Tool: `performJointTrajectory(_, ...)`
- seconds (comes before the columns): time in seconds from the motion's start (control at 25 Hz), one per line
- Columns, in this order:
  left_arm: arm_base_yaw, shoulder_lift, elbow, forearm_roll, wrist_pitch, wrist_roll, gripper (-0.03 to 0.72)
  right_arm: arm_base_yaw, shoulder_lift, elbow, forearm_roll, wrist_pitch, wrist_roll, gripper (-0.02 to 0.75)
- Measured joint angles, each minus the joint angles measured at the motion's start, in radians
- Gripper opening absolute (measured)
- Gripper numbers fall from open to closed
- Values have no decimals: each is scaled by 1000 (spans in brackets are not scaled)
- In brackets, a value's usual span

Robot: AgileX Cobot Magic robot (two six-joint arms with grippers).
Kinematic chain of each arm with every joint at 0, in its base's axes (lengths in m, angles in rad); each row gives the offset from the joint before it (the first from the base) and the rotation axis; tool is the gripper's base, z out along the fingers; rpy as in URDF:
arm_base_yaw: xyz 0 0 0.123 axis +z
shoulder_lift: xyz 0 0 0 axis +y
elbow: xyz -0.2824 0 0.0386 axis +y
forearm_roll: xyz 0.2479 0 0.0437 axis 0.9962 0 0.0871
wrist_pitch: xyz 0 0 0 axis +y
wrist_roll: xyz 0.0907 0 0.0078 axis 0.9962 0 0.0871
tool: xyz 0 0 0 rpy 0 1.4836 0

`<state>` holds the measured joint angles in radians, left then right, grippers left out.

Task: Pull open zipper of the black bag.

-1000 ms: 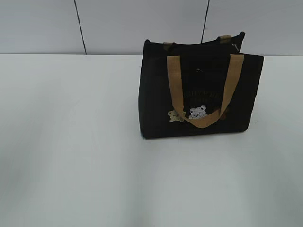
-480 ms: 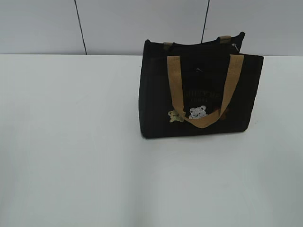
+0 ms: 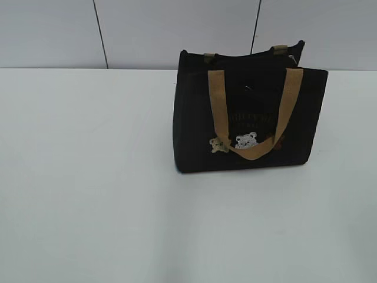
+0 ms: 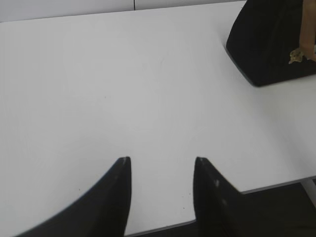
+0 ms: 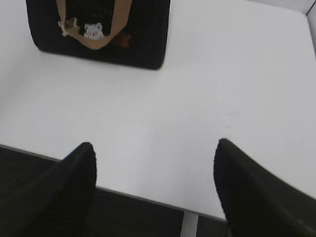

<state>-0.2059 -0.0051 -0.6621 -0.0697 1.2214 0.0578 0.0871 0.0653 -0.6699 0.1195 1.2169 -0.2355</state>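
Note:
The black bag [image 3: 250, 112] stands upright on the white table [image 3: 88, 177], right of the middle, with tan handles [image 3: 219, 106] and small bear patches [image 3: 245, 140] on its front. A tiny silver glint [image 3: 290, 57] at its top right end may be the zipper pull; it is too small to be sure. Neither arm shows in the exterior view. My left gripper [image 4: 163, 159] hangs open over the table's near edge, with the bag [image 4: 266, 44] far off at the upper right. My right gripper [image 5: 155, 143] is wide open and empty, the bag [image 5: 143, 29] well ahead at the upper left.
A grey panelled wall [image 3: 177, 29] rises behind the table. The table's front edge [image 4: 163, 228] runs just under the left fingers, and the same edge [image 5: 138, 196] crosses between the right fingers, with dark floor below.

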Motion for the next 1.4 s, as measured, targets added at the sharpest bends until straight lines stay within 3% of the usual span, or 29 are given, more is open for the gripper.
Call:
performJointTrajectory(0.24,2,-3,78,-4,-64,0,316,0,0,167,-12,-40,2,557)
performJointTrajectory(0.4,3,-4,103,-25,-153,0,316,0,-1,184,-30,-126,1,557)
performJointTrajectory(1.04,5,-4,121,-37,-157,0,293,-5,-2,189,-14,-134,2,557)
performJointTrajectory(1.4,178,-4,122,-38,-157,0,260,-78,-73,189,-12,-137,2,557)
